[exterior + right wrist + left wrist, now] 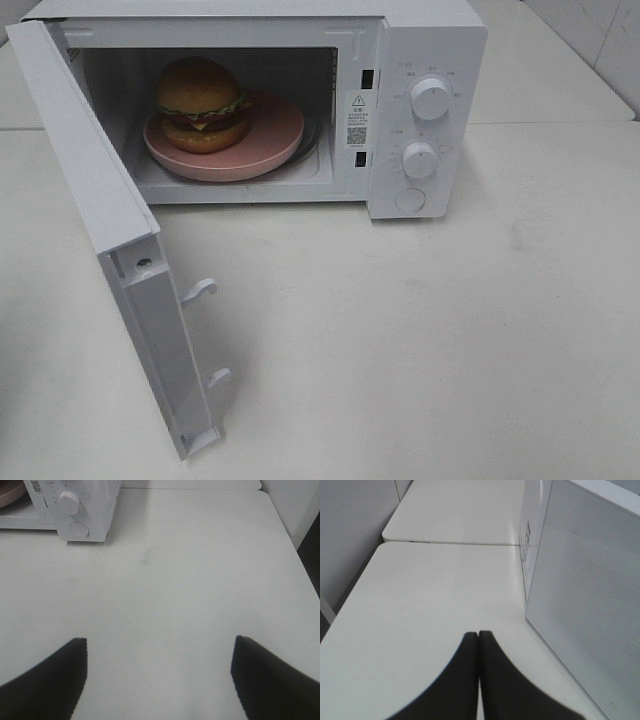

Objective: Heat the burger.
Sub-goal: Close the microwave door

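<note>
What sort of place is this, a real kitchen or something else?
Likely a mock kitchen corner in a lab rather than a home: a white microwave stands open on plain white tables pushed together, with a burger on a pink plate inside.

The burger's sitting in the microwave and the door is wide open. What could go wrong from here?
1. The door is not yet closed; the left gripper, shut beside its outer face, might slide along that smooth panel or shove the whole microwave when pushing.
2. The burger sits off-centre on the pink plate; a hard slam could jolt it.
</note>
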Robot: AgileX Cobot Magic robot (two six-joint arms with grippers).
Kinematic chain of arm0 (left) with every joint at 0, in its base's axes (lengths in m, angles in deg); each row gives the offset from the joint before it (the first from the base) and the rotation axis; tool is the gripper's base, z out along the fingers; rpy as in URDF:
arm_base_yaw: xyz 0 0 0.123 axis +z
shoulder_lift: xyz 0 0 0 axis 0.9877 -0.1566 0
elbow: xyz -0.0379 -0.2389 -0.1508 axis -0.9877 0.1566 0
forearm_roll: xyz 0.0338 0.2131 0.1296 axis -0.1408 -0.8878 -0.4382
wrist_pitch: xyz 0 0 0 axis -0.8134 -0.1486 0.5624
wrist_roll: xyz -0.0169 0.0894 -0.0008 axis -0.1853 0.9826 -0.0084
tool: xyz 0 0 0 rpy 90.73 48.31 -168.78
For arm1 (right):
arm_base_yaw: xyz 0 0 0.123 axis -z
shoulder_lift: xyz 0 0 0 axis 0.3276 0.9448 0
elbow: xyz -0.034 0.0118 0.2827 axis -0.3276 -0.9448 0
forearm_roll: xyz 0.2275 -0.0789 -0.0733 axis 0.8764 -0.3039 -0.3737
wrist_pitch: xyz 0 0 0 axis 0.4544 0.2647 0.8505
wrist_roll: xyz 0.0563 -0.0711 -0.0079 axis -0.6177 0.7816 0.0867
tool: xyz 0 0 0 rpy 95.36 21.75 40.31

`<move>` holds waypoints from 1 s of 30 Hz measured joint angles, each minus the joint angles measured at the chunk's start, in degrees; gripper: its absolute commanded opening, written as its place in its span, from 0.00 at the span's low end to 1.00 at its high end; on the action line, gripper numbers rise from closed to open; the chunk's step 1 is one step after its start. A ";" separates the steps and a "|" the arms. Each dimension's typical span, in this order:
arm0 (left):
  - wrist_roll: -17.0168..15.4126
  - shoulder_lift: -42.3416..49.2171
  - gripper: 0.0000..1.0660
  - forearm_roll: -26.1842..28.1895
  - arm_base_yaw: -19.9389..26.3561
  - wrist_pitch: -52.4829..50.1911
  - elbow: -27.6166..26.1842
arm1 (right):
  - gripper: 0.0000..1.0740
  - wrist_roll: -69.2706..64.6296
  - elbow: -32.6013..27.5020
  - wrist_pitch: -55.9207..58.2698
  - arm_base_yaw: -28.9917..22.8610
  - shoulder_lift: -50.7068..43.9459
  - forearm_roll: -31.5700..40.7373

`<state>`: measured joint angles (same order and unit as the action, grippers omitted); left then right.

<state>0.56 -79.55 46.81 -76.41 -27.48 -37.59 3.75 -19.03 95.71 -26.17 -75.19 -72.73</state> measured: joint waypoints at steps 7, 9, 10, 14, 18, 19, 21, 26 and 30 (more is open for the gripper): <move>0.23 -6.70 0.00 -0.11 0.00 -17.93 6.30 | 0.71 0.00 0.00 0.00 0.00 0.00 0.00; 0.23 -9.45 0.00 -1.49 0.00 -21.08 6.65 | 0.71 0.00 0.00 0.00 0.00 0.00 0.00; 0.23 -10.66 0.00 -2.12 0.00 -22.69 6.82 | 0.71 0.00 0.00 0.00 0.00 0.00 0.00; -0.34 -15.30 0.00 -4.81 0.00 -28.88 7.28 | 0.71 0.00 0.00 0.00 0.00 0.00 0.00; -5.67 -22.63 0.00 -11.92 0.00 -38.33 7.28 | 0.71 0.00 0.00 0.00 0.00 0.00 0.00; -5.67 -22.63 0.00 -11.92 0.00 -38.33 7.28 | 0.71 0.00 0.00 0.00 0.00 0.00 0.00; -9.51 -27.56 0.00 -17.07 0.00 -43.26 7.28 | 0.71 0.00 0.00 0.00 0.00 0.00 0.00; -13.01 -36.55 0.00 -24.01 0.00 -51.80 7.22 | 0.71 0.00 0.00 0.00 0.00 0.00 0.00; -14.04 -41.60 0.00 -25.73 0.00 -56.21 7.16 | 0.71 0.00 0.00 0.00 0.00 0.00 0.00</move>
<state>-13.48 -121.14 21.08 -76.41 -83.69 -30.42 3.75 -19.03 95.71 -26.17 -75.19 -72.73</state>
